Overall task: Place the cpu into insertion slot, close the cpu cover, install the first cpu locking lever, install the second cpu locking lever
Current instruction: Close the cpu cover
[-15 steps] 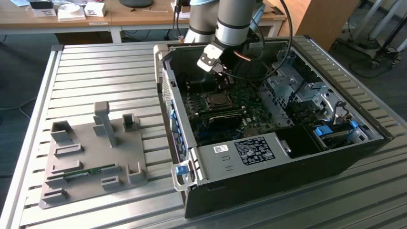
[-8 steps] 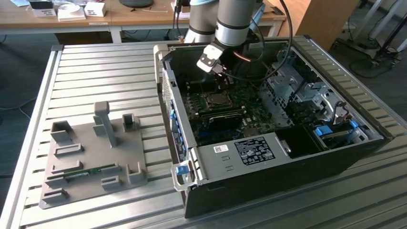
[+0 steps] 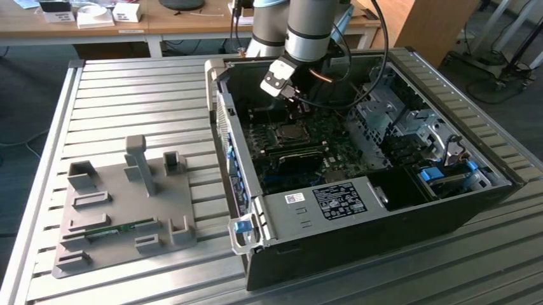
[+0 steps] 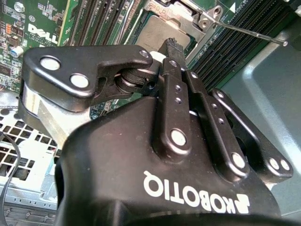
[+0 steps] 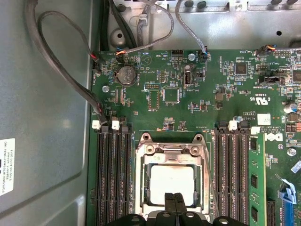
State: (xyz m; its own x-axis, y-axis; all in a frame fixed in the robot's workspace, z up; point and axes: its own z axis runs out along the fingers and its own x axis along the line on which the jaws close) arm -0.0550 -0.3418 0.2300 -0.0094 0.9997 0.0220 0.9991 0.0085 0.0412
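An open black computer case [image 3: 365,244] lies on its side on a ribbed metal counter [image 3: 136,95]. The robot arm [image 3: 306,32] reaches down into it from above.

In the first wrist view, the gripper [image 5: 175,203] has its two fingers pressed together with nothing seen between them. Their tips are over the near edge of the cpu [image 5: 171,181]; whether they touch it cannot be told. The cpu sits in the slot [image 5: 146,170], in the middle of the green board. The shiny cover [image 5: 171,151] lies flat around it, framing its silver top.

In the second wrist view, a thin metal lever [image 4: 249,33] juts out from the cover's corner. It slants away over the memory slots, well clear of the fingertips.

Banks of long black memory slots [image 5: 113,179] flank the cover on both sides. A green memory stick [image 5: 256,183] stands in one beyond the far bank. A round coin battery [image 5: 126,74] sits on the board well apart from the cpu. Grey cables [image 5: 61,70] loop along the case wall, away from the gripper.

At the exterior view's left, a grey fixture tray [image 3: 119,210] rests on the counter beside the case.
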